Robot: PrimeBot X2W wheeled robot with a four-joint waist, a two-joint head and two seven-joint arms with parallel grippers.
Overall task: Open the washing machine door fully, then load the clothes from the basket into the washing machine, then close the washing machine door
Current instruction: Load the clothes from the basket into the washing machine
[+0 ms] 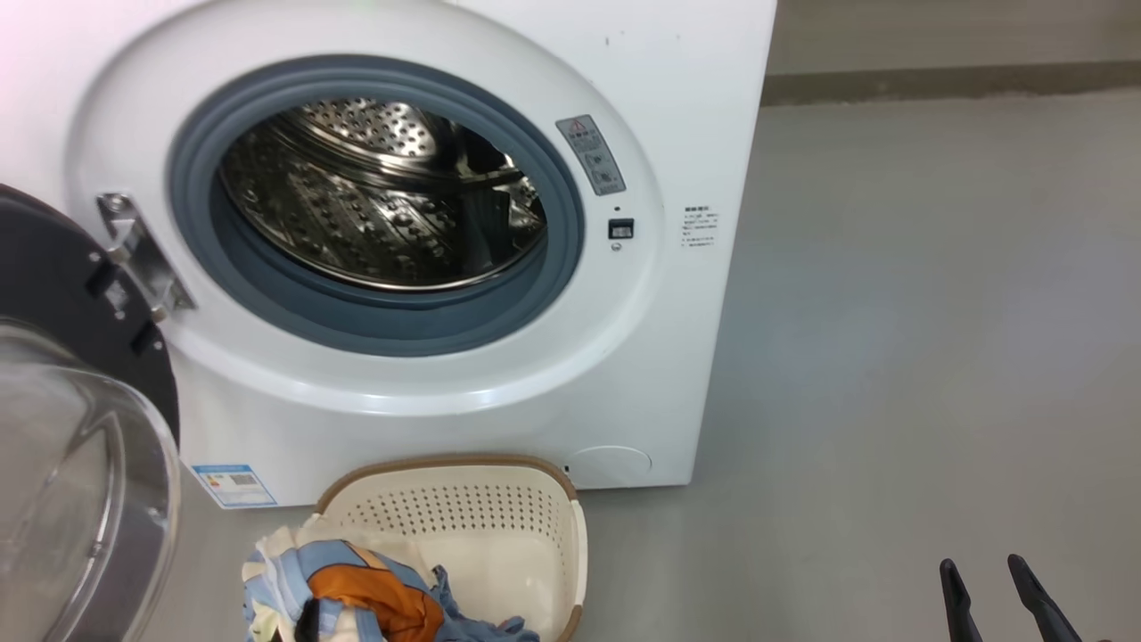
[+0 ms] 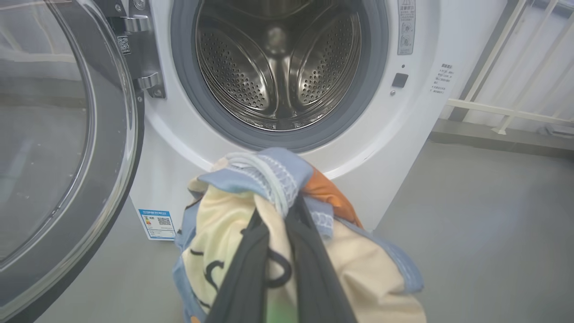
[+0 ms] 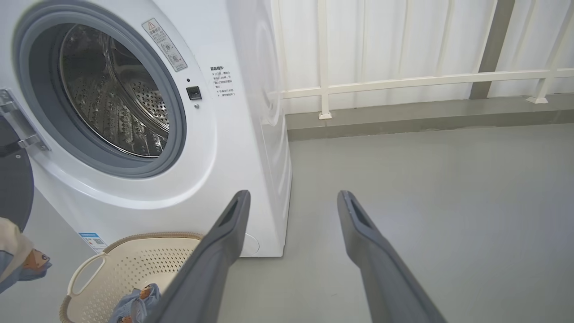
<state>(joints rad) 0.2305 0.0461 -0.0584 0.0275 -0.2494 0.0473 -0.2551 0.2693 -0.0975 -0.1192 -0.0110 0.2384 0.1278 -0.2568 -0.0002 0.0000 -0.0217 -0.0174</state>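
Grey floor (image 1: 891,357), washing machine door (image 1: 53,294) swung wide. Clothes (image 2: 224,233) are clamped in the left gripper (image 2: 278,211) over the basket (image 1: 446,517)'s left edge, right gripper (image 3: 291,197) is splayed open. Print on the blue QR label (image 1: 233,485) can't be read.

Washing machine (image 1: 428,383) at the back, its door (image 1: 62,294) hanging open off to the left. Right in front of it, on the floor (image 1: 891,357) — the basket (image 1: 499,504). The clothes (image 1: 357,588) are at the basket's left side, pinched in the left gripper (image 2: 279,214). The right gripper (image 1: 991,584) is well off to the right, jaws apart.
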